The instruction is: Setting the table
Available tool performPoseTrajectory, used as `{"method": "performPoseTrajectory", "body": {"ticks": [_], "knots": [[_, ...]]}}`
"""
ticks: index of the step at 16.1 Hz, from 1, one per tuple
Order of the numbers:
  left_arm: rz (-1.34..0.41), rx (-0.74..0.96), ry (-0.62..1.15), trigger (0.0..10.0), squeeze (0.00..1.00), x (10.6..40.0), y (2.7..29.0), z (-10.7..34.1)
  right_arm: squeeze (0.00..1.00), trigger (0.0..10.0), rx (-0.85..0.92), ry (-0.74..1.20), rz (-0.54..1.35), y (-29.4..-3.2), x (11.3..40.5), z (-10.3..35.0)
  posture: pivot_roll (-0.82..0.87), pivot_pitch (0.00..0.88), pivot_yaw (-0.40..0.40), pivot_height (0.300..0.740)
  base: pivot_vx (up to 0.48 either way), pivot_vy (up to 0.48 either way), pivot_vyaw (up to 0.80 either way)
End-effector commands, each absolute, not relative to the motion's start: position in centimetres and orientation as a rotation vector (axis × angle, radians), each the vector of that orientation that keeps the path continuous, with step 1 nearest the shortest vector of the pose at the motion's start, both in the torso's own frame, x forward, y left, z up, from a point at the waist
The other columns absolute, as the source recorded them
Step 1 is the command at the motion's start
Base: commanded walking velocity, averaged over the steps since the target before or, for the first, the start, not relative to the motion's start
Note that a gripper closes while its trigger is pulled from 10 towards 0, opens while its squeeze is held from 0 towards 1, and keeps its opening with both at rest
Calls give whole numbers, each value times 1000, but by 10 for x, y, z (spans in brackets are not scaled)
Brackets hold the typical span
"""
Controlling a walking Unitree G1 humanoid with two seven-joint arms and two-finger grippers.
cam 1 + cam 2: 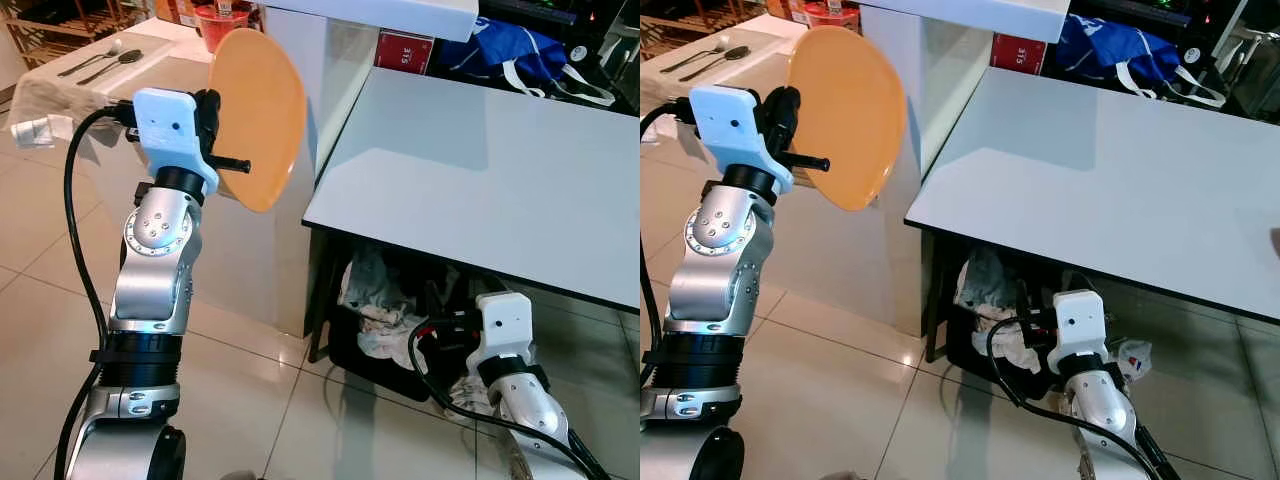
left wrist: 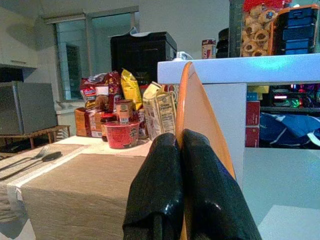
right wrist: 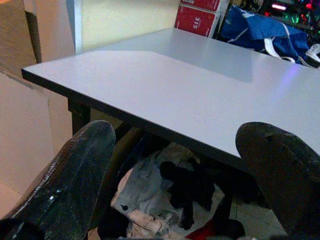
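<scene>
Clamping the plate (image 1: 258, 115) on edge, your left gripper (image 2: 181, 150) holds it raised left of the tabletop (image 1: 500, 170); your right gripper (image 3: 175, 165) hangs low, jaws spread.

A table (image 1: 500, 170) stands ahead on the right, with a basket of clothes (image 1: 385, 320) on the floor beneath it. A bag (image 1: 510, 55) lies beyond its far edge. On the left, a plate (image 1: 260, 115) is held upright beside a counter (image 1: 300, 190). Farther left, cutlery (image 1: 100, 62) lies on another table (image 2: 75, 185).
</scene>
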State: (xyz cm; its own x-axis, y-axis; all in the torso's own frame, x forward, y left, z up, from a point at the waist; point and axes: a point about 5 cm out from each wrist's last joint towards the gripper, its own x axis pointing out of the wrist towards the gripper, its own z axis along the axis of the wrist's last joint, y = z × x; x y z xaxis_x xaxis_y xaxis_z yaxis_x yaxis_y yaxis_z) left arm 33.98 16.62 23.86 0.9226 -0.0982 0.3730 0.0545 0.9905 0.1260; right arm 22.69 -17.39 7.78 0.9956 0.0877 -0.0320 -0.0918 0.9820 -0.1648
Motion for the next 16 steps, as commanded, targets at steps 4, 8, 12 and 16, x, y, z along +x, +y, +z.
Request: {"method": "performPoseTrajectory", "body": {"ticks": [4, 8, 12, 16], "knots": [[-126, 110, -480, 0, 0, 339, 155, 259, 0, 10000, -172, 10, 73, -177, 230, 79, -47, 0, -36, 740, 0, -472, 0], [-147, 122, -463, 0, 0, 340, 152, 254, 0, 10000, -168, -8, 65, -177, 230, 82, -51, 0, -32, 740, 0, -462, 0], [-193, 136, -456, 0, 0, 341, 147, 251, 0, 10000, -165, -10, 53, -178, 227, 81, -60, 0, -21, 740, 0, -458, 0], [-219, 142, -455, 0, 0, 344, 143, 251, 0, 10000, -166, -14, 46, -178, 225, 80, -70, 0, -8, 740, 0, -458, 0]]}}
